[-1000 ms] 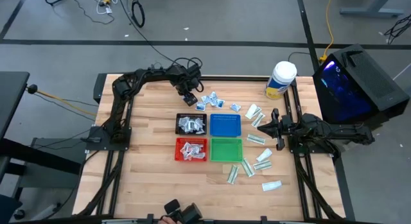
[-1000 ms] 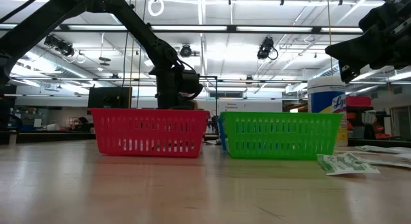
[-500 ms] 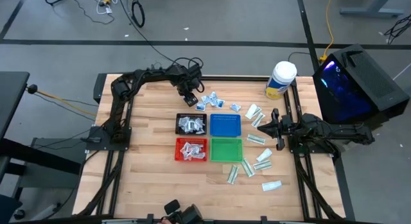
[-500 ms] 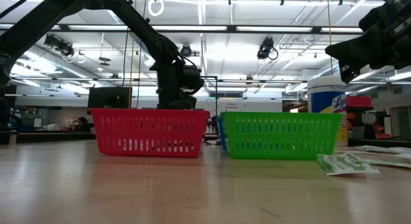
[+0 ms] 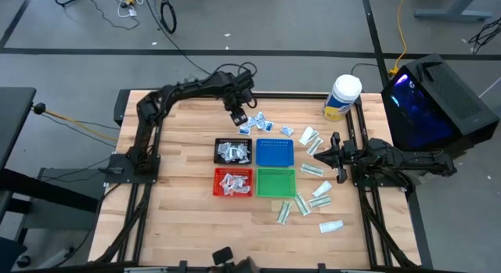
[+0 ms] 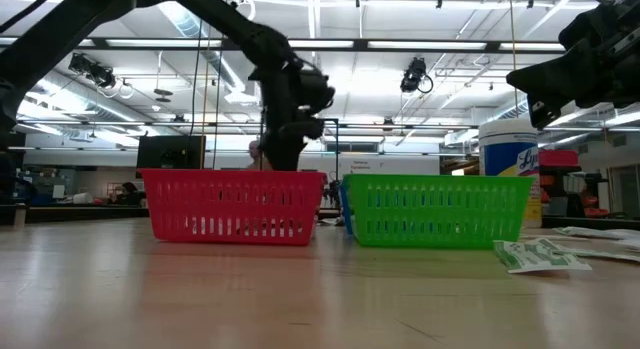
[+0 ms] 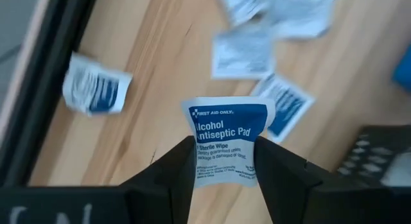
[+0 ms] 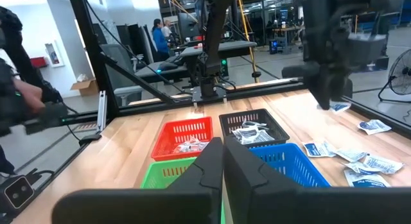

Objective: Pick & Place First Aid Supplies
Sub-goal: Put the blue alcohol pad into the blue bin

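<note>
Left gripper (image 7: pixel 225 163) pinching wipe packet (image 7: pixel 226 140), lower edge hidden

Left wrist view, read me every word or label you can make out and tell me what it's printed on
"FIRST AID ONLY" – top of the packet pinched in the left gripper.
"Alcohol Antiseptic Pad" – same packet, blue band; the first letters are partly cut off.
"Sterile Wipe" – same packet, just below.
Smaller lines under that: too small to read.
Loose packets on the table: print blurred.
Jar label, low view: unreadable.
</note>
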`<state>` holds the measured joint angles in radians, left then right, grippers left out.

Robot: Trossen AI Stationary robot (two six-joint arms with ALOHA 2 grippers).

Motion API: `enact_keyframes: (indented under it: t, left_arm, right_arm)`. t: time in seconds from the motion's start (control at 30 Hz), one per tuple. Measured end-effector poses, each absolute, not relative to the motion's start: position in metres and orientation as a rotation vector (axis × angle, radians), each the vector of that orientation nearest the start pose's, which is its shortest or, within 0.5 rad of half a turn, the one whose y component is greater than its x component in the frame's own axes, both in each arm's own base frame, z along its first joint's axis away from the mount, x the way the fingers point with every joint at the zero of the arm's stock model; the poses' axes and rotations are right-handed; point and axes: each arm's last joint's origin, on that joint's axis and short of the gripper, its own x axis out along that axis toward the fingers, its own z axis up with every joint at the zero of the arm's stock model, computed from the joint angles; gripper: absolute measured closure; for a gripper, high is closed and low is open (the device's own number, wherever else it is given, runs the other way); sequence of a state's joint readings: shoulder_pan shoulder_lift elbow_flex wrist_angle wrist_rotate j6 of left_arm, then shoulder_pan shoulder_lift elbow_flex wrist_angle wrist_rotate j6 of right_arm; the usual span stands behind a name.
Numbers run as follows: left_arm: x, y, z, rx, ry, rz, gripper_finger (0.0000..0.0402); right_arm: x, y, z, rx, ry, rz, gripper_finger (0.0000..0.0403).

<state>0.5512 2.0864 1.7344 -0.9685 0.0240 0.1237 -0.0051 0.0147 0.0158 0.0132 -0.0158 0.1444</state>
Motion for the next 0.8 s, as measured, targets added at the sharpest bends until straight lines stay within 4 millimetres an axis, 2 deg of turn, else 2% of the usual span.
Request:
enact_keyframes:
  t: [0.37, 0.8]
  left_arm:
    - [0.401, 0.181, 0.252, -0.151, 1.167, 0.281, 0.0241]
    - [0.434, 0.112, 0.257, -0.036, 1.077, 0.14, 0.0241]
  right_arm:
    - [0.098, 0.0, 0.169, 0.145, -0.013, 0.012, 0.0385]
    - [0.098, 0.0, 0.169, 0.144, -0.013, 0.012, 0.0385]
